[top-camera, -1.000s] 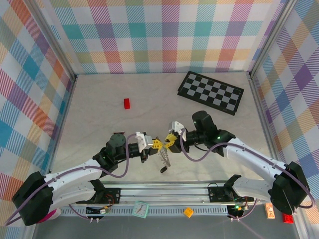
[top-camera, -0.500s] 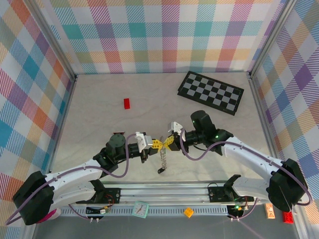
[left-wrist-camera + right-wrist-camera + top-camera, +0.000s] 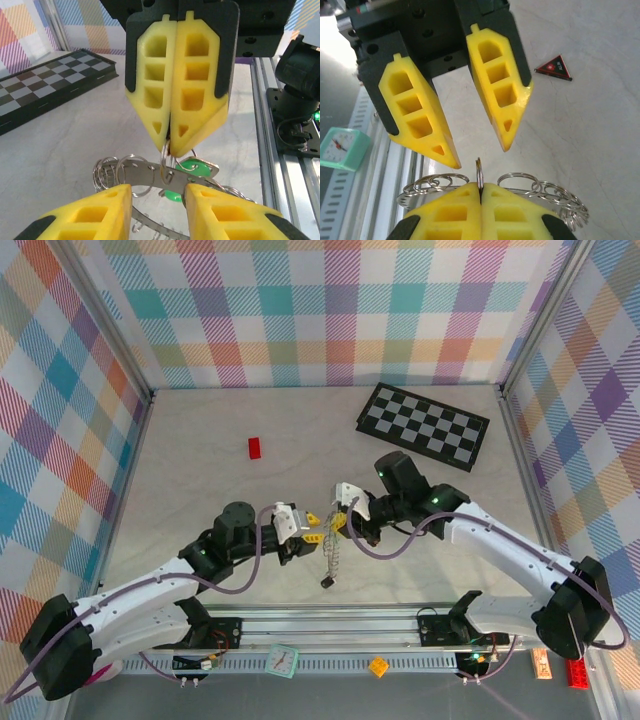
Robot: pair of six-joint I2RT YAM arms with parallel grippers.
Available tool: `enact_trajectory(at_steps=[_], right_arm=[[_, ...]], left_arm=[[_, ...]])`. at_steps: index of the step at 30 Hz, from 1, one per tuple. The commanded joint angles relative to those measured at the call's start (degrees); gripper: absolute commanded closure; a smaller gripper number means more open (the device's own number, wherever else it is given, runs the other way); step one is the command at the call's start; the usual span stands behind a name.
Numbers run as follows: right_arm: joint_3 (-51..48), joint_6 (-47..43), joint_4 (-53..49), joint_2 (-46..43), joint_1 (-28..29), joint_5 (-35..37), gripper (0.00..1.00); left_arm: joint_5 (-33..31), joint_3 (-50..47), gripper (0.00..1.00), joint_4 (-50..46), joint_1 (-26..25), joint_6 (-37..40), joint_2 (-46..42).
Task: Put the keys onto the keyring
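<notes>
The keyring hangs in the air between both arms, above the table's near middle. It is a silver metal band strung with several split rings. My right gripper is shut on one small ring of it, and from the left wrist it pinches that ring from above. My left gripper is open, its fingers either side of the band. A light green key hangs behind the band. A black key dangles at the chain's lower end.
A black-and-white chequered board lies at the back right. A small red brick sits at the left middle. A red and black triangular piece lies on the table. The aluminium rail runs along the near edge.
My right gripper closed on a ring of the keyring. My left gripper then opened, letting go of it. Both grippers stayed about where they were.
</notes>
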Motion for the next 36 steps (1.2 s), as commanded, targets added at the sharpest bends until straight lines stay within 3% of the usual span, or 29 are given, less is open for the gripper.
enact_trajectory(at_steps=[1,9,17,19,20,22,24,31,36], right_arm=[[3.98,-5.56,-7.59,1.82,1.67,3.31,1.00],[8.84,-8.97,-11.75,5.35,4.86,6.17,1.00],[10.03,-9.24,-10.92,5.79,6.61,5.87,1.00],[8.53,-7.87,-8.98,4.36,6.46,5.52,1.00],[7.67,-7.00,-7.76,3.48,6.16,5.20,0.96],[4.74,-4.03,-4.22,1.28,4.75,3.94,0.77],[1.56,-1.89,-1.40,-0.32,2.01,-0.23,0.69],[-6.43,4.74,10.20,-2.08,-1.15,-4.72,0.64],[-8.81,5.93,13.62,-1.19,-1.22,-4.43,0.65]], left_arm=[[1.15,2.95,0.69,-6.62,-0.38,4.02,0.96],[3.61,6.18,0.77,-8.99,-0.41,6.06,4.49],[4.48,7.16,0.98,-10.12,-0.35,6.91,5.19],[4.56,6.99,1.00,-10.56,-0.28,7.18,4.80],[4.51,6.67,1.00,-10.23,-0.30,7.10,4.56],[4.22,5.53,1.00,-8.49,-0.34,6.54,3.78],[3.79,3.94,1.00,-4.95,-0.32,5.23,3.24],[4.76,-1.41,1.00,9.51,-0.32,-1.08,3.02],[5.61,-3.08,1.00,13.07,-0.29,-2.80,2.97]])
